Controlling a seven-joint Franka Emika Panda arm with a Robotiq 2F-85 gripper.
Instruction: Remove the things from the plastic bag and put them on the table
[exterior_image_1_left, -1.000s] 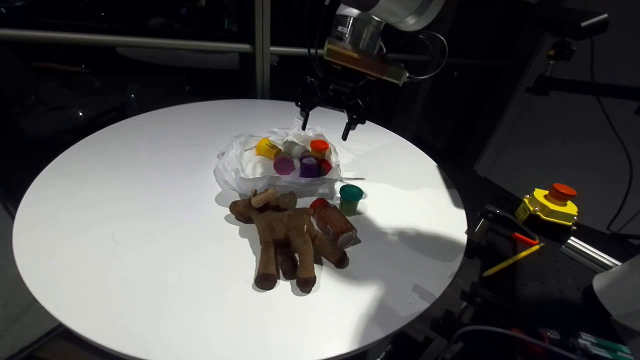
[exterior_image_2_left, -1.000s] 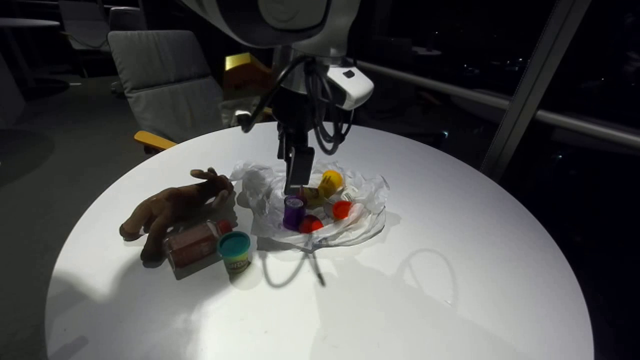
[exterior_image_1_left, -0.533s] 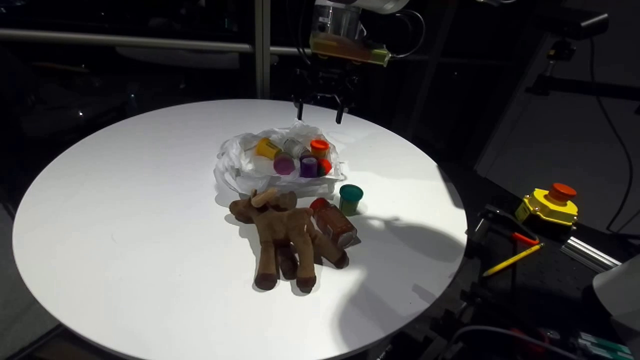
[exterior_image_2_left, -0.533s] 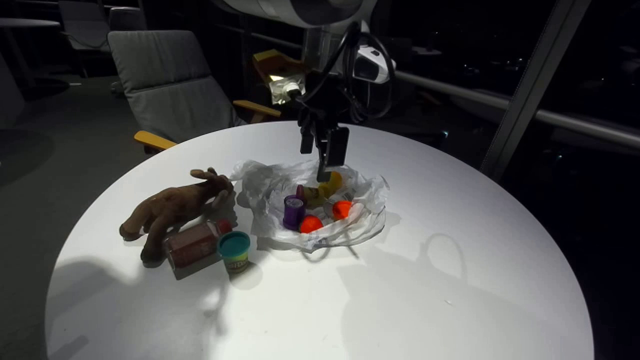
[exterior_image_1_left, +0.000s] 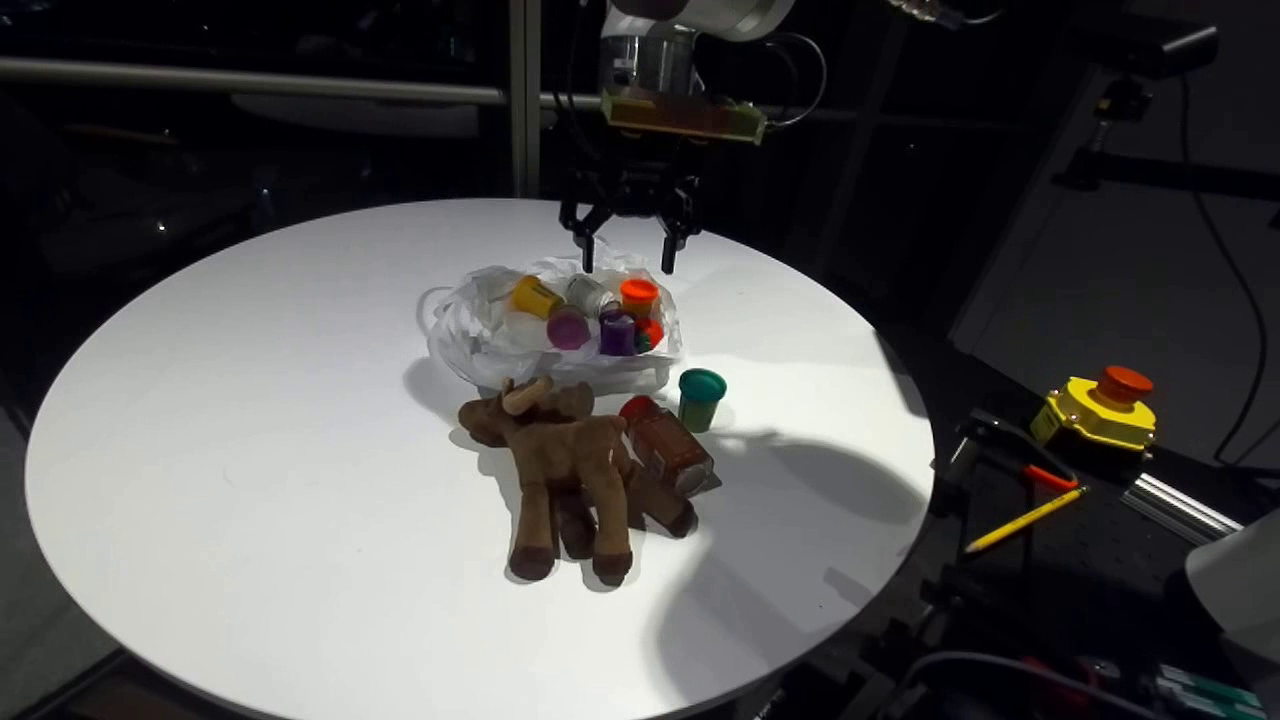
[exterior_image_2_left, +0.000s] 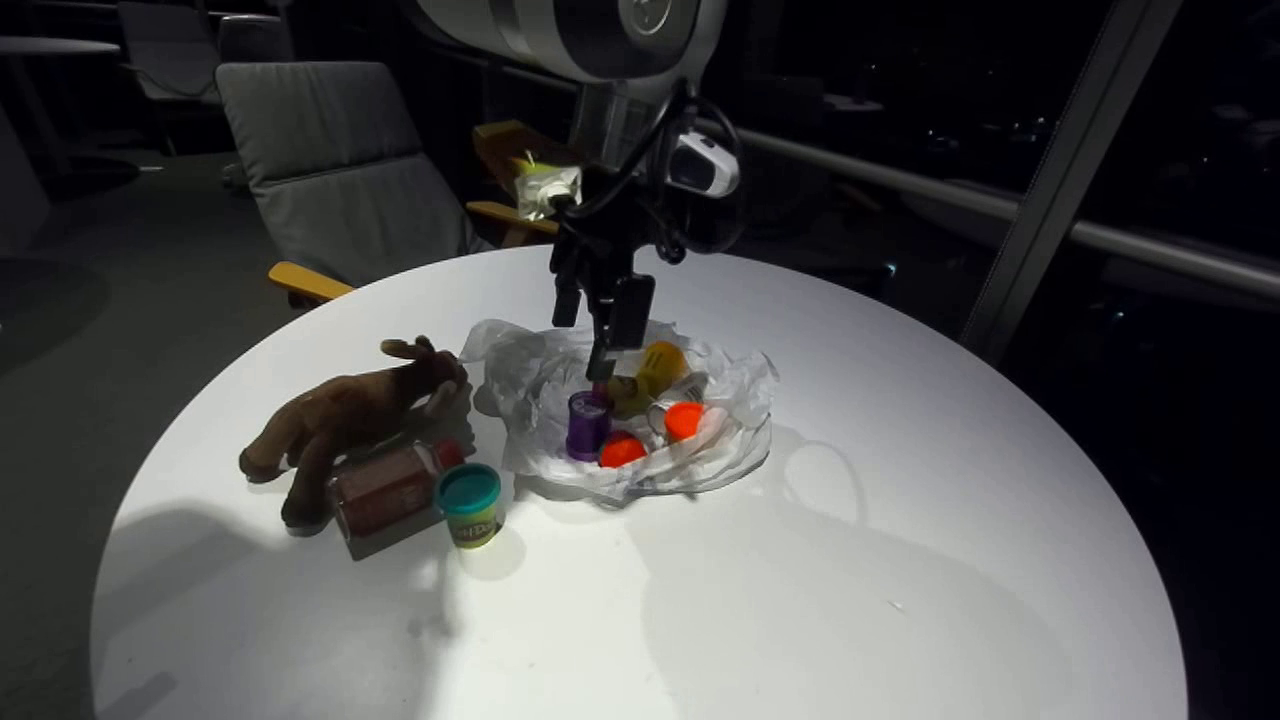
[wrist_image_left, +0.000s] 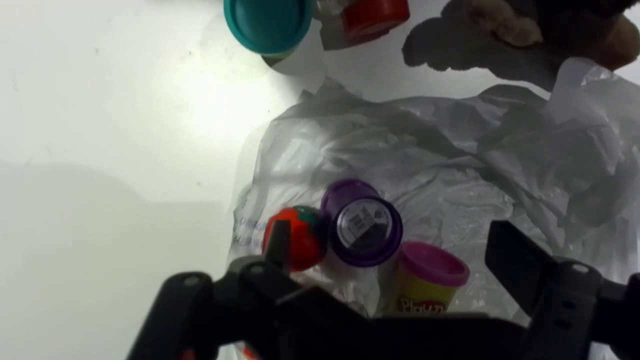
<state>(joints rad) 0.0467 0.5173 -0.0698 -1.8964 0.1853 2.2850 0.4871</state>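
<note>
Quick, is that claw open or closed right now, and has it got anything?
Gripper: open, holding nothing, above the bag.

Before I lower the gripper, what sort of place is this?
Probably an office lounge or lab, though the dim light leaves that unsure: a grey padded chair by the round white table, and a dark bench bearing a yellow box with a red button.
</note>
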